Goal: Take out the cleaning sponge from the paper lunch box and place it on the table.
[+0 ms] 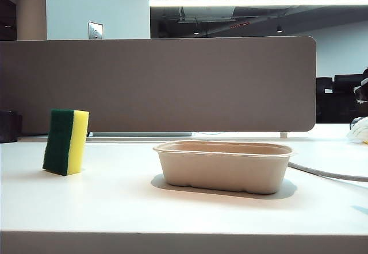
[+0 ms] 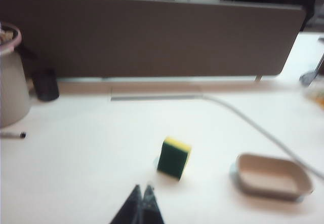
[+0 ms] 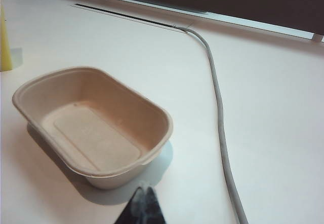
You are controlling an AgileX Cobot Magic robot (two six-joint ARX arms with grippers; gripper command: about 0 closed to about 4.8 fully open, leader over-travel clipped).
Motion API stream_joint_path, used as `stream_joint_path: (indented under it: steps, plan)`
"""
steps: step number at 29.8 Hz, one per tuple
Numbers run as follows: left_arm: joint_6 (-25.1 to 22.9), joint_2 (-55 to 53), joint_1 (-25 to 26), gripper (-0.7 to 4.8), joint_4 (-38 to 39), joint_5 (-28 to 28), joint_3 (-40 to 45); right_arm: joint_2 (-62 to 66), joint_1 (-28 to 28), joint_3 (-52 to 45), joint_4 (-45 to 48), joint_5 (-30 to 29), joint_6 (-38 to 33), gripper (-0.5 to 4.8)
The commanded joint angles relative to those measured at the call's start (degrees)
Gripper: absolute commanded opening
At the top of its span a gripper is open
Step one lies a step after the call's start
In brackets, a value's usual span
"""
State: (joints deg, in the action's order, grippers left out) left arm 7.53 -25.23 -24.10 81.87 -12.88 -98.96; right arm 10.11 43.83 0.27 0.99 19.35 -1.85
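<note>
Sponge stands on end on the bench, apart from the empty box; a cable trails nearby. Left gripper and right gripper hover, jaws together.

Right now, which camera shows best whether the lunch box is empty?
The right wrist view: it looks down into the paper lunch box, bare inside. The left wrist view shows it small and blurred; the exterior view shows only its side wall.

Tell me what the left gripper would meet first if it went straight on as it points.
Can't be told for sure: the yellow-and-green cleaning sponge stands upright ahead in the view of the shut left gripper, but depth is unclear, so whether it would meet the sponge, the white table or something beyond them first stays open.
</note>
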Motion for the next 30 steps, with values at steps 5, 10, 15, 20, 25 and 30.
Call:
stream_joint_path:
  steps: [5,10,15,20,25,30]
  plan:
    - [-7.30,4.90,9.66,-0.05,-8.37,2.10,16.98,-0.07,0.04,0.07,0.92,0.02,-0.04,-0.05]
    - [-7.98,12.13,17.44,-0.05,-21.22,17.44,32.48,-0.04,0.07,0.07,0.92,-0.09,-0.04,-0.05]
    - [-8.63,21.40,22.08,-0.05,-35.41,27.19,50.75,-0.04,0.00,0.07,0.92,0.00,-0.04,-0.05]
    - [-6.51,25.03,22.14,-0.05,-41.90,28.98,62.47,-0.04,-0.04,0.07,0.90,0.02,-0.04,-0.05]
    - [-6.99,25.05,22.10,-0.05,-50.31,30.75,71.06,-0.02,0.11,0.07,0.83,-0.07,-0.04,-0.05]
    - [-7.87,25.05,22.14,-0.05,-63.23,26.56,81.13,0.02,0.11,0.07,0.87,0.02,-0.04,-0.05]
